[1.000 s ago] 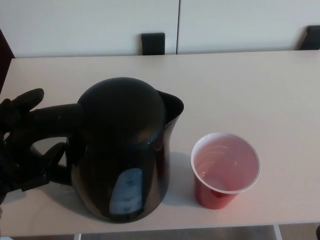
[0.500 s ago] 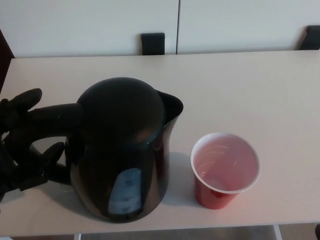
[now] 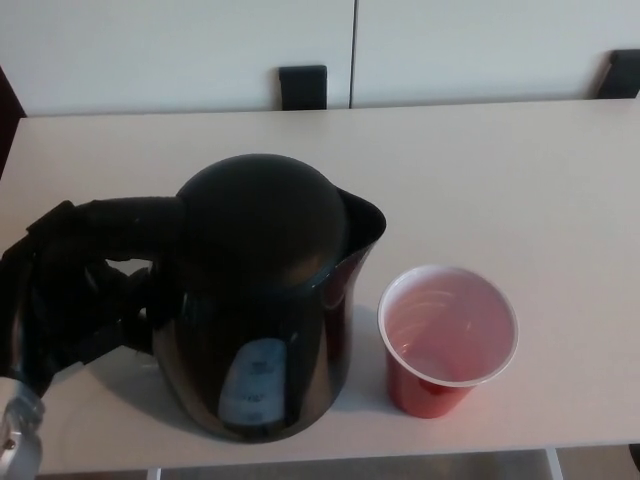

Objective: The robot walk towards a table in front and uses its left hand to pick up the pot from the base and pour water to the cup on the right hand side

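Observation:
A black electric kettle (image 3: 265, 290) stands on the pale table (image 3: 480, 170), spout pointing right and up, water gauge facing me. Its handle (image 3: 115, 225) sticks out to the left. My left hand (image 3: 65, 300) is wrapped around that handle, fingers closed through the loop. A red plastic cup (image 3: 447, 340) with a white rim stands just right of the kettle, upright, with a narrow gap between them. The kettle's base is hidden under its body. My right hand does not show.
Two small black brackets stand at the table's far edge, against white panels. The table's near edge runs along the bottom of the picture.
My left hand has moved right and closed around the kettle's handle. The kettle has shifted slightly to the right, closer to the cup. The cup has stayed put.

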You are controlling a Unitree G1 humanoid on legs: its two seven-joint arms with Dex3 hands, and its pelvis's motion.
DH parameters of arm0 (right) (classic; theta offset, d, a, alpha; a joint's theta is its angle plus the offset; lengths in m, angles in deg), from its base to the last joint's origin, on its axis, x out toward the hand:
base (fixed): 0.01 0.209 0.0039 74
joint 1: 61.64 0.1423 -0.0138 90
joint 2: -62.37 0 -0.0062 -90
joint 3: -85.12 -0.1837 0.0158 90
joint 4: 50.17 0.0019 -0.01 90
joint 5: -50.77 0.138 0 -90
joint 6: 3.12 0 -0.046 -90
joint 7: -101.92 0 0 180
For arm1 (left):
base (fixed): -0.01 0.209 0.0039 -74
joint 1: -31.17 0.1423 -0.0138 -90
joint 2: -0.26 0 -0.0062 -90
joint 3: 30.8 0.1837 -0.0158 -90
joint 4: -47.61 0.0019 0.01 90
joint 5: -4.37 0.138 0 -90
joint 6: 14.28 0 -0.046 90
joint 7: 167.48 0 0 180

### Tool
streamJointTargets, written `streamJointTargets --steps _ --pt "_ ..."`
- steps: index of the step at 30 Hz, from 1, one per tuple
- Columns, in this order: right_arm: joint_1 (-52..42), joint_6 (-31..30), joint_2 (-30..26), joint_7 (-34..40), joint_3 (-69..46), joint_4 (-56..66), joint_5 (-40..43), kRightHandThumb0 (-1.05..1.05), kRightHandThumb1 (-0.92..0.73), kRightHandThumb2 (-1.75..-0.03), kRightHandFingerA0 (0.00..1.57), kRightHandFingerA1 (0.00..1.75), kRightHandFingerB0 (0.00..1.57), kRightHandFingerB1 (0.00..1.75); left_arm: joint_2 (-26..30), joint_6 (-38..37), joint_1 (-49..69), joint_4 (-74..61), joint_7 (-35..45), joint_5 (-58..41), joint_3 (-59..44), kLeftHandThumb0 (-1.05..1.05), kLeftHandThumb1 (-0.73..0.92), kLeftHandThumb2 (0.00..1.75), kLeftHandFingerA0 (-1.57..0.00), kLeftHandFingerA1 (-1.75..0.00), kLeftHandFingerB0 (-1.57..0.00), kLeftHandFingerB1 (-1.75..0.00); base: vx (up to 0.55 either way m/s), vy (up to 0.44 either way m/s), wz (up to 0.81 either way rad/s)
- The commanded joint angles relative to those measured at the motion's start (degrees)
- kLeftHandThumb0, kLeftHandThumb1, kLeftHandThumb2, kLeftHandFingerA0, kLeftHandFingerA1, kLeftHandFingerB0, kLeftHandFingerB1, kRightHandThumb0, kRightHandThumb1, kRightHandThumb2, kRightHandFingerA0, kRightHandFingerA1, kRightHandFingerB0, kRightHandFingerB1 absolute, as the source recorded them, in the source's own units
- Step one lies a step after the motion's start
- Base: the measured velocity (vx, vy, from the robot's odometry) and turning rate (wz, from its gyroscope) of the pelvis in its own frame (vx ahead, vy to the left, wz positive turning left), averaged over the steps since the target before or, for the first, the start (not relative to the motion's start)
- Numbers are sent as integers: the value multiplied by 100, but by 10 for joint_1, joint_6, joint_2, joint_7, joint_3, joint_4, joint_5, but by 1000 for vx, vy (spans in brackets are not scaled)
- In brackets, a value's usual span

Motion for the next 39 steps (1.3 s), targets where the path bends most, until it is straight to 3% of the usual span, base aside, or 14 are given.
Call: streamJointTargets --steps 1,4,5,8,16,17,22,23,29,30,33,34,39 --pt "3 4 -8 2 -4 -4 3 -37 -60 -58 24 38 31 42 -3 18 -2 -8 -4 -8 -5 13 69 60 -72 -175 -60 -173 0 0 0" --pt "6 2 -8 6 0 -2 -2 -37 -61 -58 24 38 31 42 -5 19 -7 -11 4 -22 -9 15 71 62 -73 -175 -60 -175 0 0 0" --pt "9 -1 -7 7 -2 -4 1 -37 -60 -58 25 37 32 42 -5 20 -7 -13 5 -24 -9 29 59 82 -103 -139 -86 -126 0 0 0" --pt "10 -3 -7 7 -3 -6 2 -37 -60 -58 25 37 32 42 -5 21 -7 -15 5 -24 -10 29 59 82 -103 -139 -86 -126 0 0 0" --pt "16 -1 -10 14 1 -9 -6 -35 -61 -57 28 39 34 43 1 97 -53 -95 -13 -97 -57 24 62 79 -113 -149 -96 -136 0 0 0" --pt "17 2 -11 14 2 -11 -8 -36 -61 -58 28 40 32 43 3 114 -68 -110 -23 -102 -61 3 70 65 -110 -175 -88 -156 0 0 0" --pt "18 4 -12 13 3 -14 -9 -36 -61 -58 28 40 32 43 1 137 -78 -124 -27 -103 -68 3 70 65 -110 -175 -88 -156 0 0 0" --pt "20 7 -12 13 7 -13 -13 -37 -61 -59 26 40 32 44 14 156 -118 -138 -35 -98 -63 5 70 58 -79 -175 -63 -175 0 0 0" --pt "22 8 -12 12 9 -13 -11 -37 -61 -58 28 40 32 42 16 161 -144 -136 -35 -86 -62 3 70 57 -76 -175 -61 -175 0 0 0" --pt "27 7 -12 14 10 -16 -12 -37 -61 -58 27 40 33 43 15 155 -155 -128 -33 -82 -58 1 57 73 -117 -156 -96 -143 0 0 0" --pt "30 8 -12 14 10 -18 -12 -37 -61 -58 27 40 33 43 14 154 -161 -125 -32 -80 -57 1 57 73 -117 -156 -96 -143 0 0 0" --pt "31 -2 -11 19 11 -11 -11 -37 -60 -57 28 40 34 44 10 158 -174 -122 -36 -75 -47 -5 66 55 -77 -175 -61 -175 0 0 0" --pt "40 6 -12 18 12 -23 -12 -36 -61 -57 29 41 35 45 15 155 -182 -137 -43 -38 -13 -11 65 55 -77 -175 -61 -175 0 0 0"
